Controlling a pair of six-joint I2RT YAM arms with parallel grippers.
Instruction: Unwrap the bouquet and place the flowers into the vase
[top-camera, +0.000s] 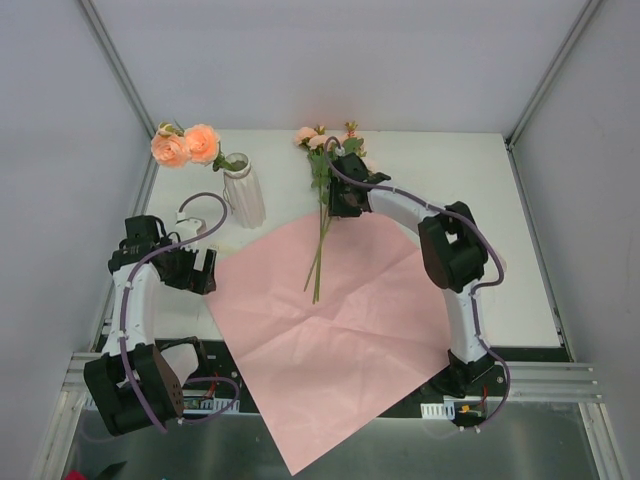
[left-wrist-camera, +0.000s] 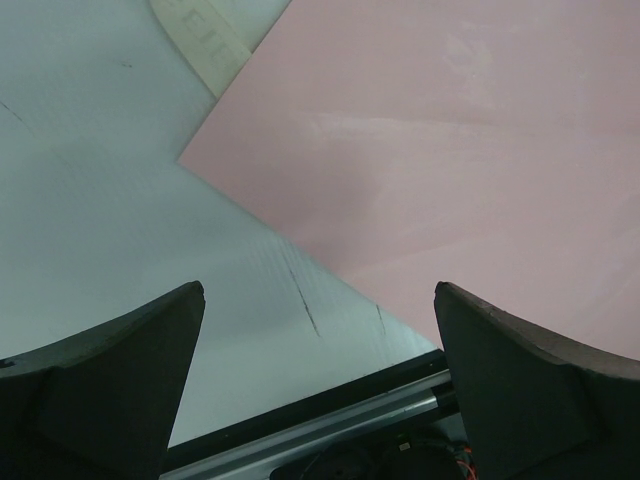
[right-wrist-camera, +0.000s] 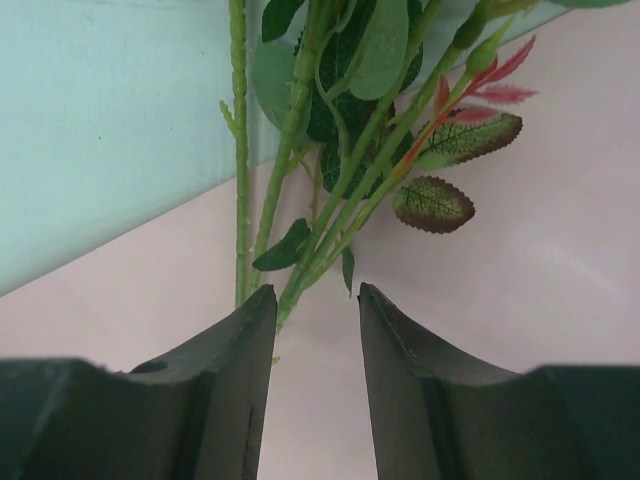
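The pale pink wrapping paper (top-camera: 330, 330) lies spread flat on the table, unwrapped. A white ribbed vase (top-camera: 244, 192) stands at the back left and holds two peach roses (top-camera: 186, 146). More flowers (top-camera: 322, 140) lie at the paper's far edge, with their green stems (top-camera: 319, 255) running toward me. My right gripper (top-camera: 345, 190) hovers over those stems (right-wrist-camera: 300, 180). Its jaws stand partly apart, and the stems pass under the tip of the left finger (right-wrist-camera: 250, 330), with only paper showing in the gap. My left gripper (top-camera: 195, 270) is wide open and empty by the paper's left corner (left-wrist-camera: 190, 158).
A cream ribbon strip (left-wrist-camera: 200, 40) lies on the white table just beyond the paper's corner. The table's near metal rail (left-wrist-camera: 330, 415) runs below my left fingers. Grey walls close in the table on three sides.
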